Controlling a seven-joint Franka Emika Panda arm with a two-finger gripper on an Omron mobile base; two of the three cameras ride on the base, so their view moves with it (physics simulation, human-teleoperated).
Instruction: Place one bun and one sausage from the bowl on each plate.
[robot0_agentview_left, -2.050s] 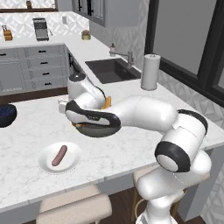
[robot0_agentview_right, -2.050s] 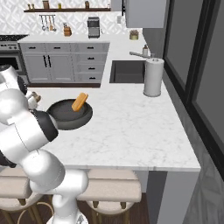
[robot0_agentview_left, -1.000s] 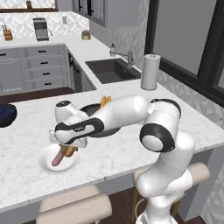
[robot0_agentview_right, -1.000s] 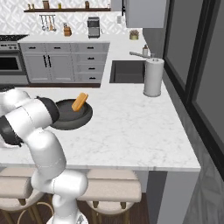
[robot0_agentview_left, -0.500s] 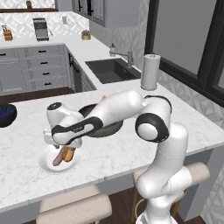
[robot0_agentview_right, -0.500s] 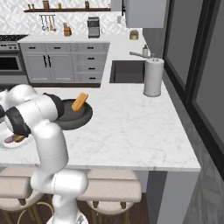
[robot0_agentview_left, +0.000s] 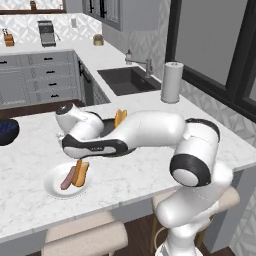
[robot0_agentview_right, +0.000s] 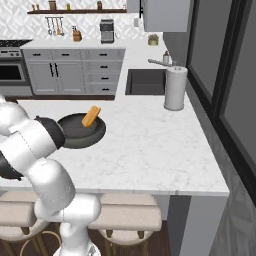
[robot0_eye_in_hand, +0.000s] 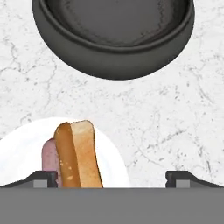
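Marble counter (robot0_agentview_left: 150, 165): paper towel roll (robot0_agentview_left: 171, 82) near sink (robot0_agentview_left: 127, 80), blue bowl (robot0_agentview_left: 7, 131) far side.

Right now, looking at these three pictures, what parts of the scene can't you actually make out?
- The sausage in the hand view: the bun covers most of it.
- The white plate in the hand view: cut off by the bottom edge.
- The bowl: its top is cut off in the hand view, and the arm hides it in the left base view.
- The gripper: just the two fingertips show, standing wide apart.
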